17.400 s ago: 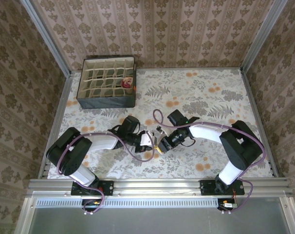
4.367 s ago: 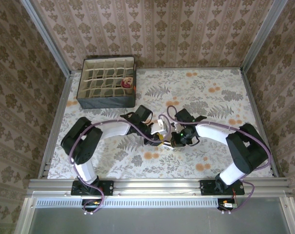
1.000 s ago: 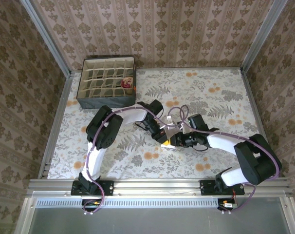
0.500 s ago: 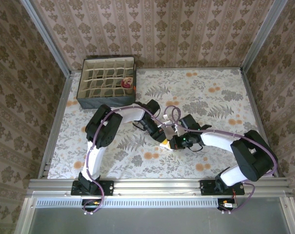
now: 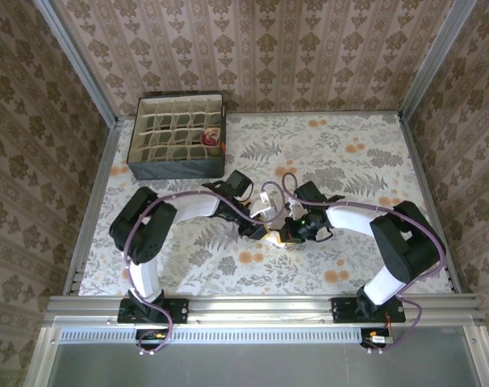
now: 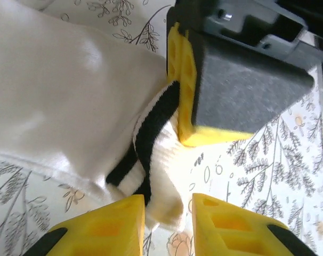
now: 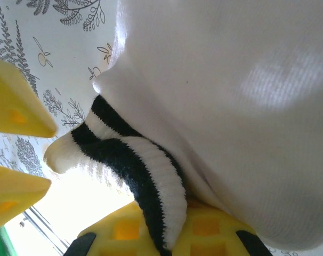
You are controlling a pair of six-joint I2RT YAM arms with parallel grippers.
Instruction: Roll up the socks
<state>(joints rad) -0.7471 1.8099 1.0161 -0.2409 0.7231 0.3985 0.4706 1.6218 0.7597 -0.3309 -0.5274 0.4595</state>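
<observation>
Cream sock (image 6: 60, 101) cuff pinched by right pincer (image 5: 283, 235); left pincer (image 6: 168, 216) released beside it; divided box (image 5: 177, 168) well apart.

The top camera sits high behind the arms (image 5: 353, 218) and looks down on the whole table (image 5: 365, 145). Each wrist camera rides right behind its claw, looking out past the tips, very close. Left claw (image 6: 169, 226) and right claw (image 7: 167, 229) face each other, so both views share the sock (image 6: 55, 106) and its striped cuff between them.
</observation>
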